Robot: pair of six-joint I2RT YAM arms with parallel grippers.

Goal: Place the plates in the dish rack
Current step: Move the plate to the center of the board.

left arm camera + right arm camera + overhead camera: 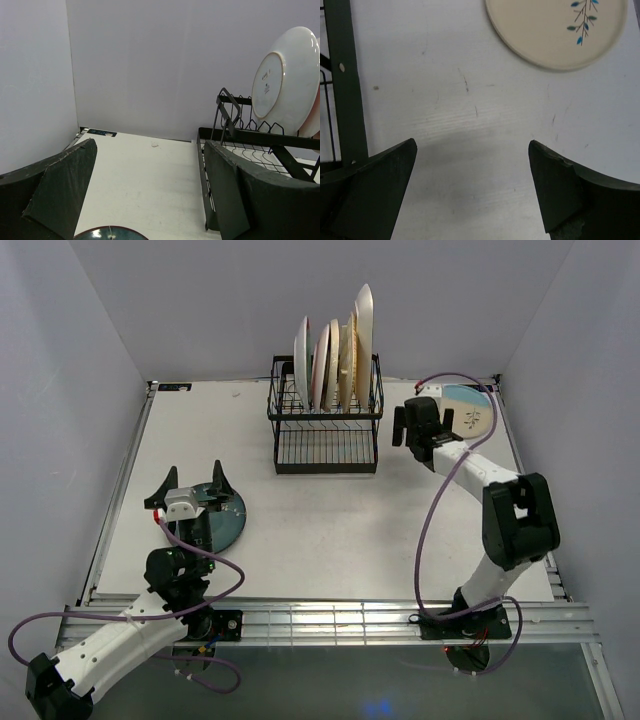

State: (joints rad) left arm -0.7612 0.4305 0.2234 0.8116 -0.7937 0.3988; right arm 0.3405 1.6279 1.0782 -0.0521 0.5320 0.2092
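Five plates stand on edge in the upper tier of the black wire dish rack [325, 445], from a round white plate [301, 360] at its left end to a tall white rounded-rectangle plate [364, 325] at its right end. Two dishes are not yet loaded.

Well to the rack's front left, the dark teal plate [228, 525] lies flat on the table [300, 530]. The left gripper [150, 145] is held high, short of it, with its jaws spread wide and nothing between them; the wrist view shows only the plate's rim at the bottom edge and the rack ahead on the right.

Over on the rack's right side, the cream plate with the blue sprig [555, 30] lies flat on the table, near the rack but apart from it. The right gripper [472, 145] hovers between the rack and that plate, fingers wide apart, gripping nothing, bare table beneath them.
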